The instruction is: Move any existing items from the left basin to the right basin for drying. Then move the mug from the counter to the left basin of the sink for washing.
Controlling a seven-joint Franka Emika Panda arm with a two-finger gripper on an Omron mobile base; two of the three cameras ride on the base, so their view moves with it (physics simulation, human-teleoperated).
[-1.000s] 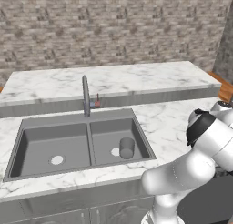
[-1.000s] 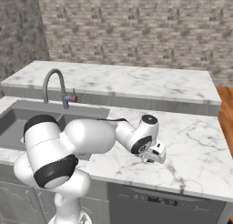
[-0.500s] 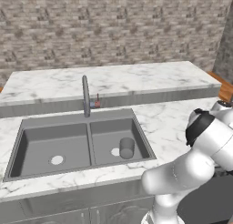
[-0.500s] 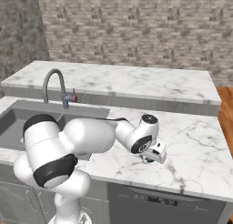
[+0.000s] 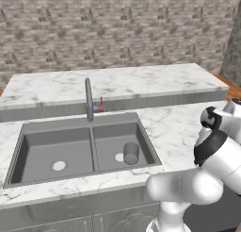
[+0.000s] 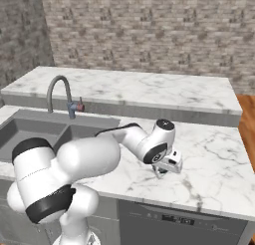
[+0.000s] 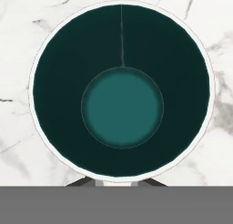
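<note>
marble counter (image 6: pixel 219 159) holds the mug (image 7: pixel 121 89) right of the sink (image 5: pixel 28 177); your gripper (image 6: pixel 167 169) has its jaws closed on the handle. next, i'd judge, lift it clear and carry it to the left basin (image 5: pixel 42 153).

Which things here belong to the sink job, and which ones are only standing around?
Belong to the job:
- mug, standing on the counter
- left basin
- right basin
- grey cup, already in the right basin

Only standing around:
- faucet
- brick wall
- dishwasher front
</note>
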